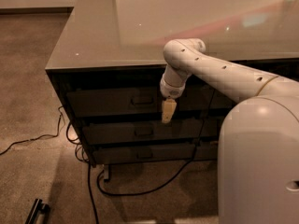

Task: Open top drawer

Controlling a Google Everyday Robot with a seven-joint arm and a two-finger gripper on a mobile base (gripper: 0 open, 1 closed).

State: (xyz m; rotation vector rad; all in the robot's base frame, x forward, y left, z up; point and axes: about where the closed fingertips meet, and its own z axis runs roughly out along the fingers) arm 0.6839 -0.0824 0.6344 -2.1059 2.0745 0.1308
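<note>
The top drawer (112, 101) is a wide dark grey front under the glossy counter, with a small rectangular pull (142, 100) at its centre. It looks closed, flush with the drawers below. My gripper (167, 113) hangs from the white arm, pointing down, in front of the drawer stack. It is just right of the pull and a little below it, near the top drawer's lower edge. It holds nothing that I can see.
Two similar dark drawers (144, 132) sit below. The glossy countertop (140, 27) overhangs above. Black cables (154, 185) trail on the floor under the cabinet. A dark object (38, 210) lies at bottom left. My white base (259, 162) fills the right.
</note>
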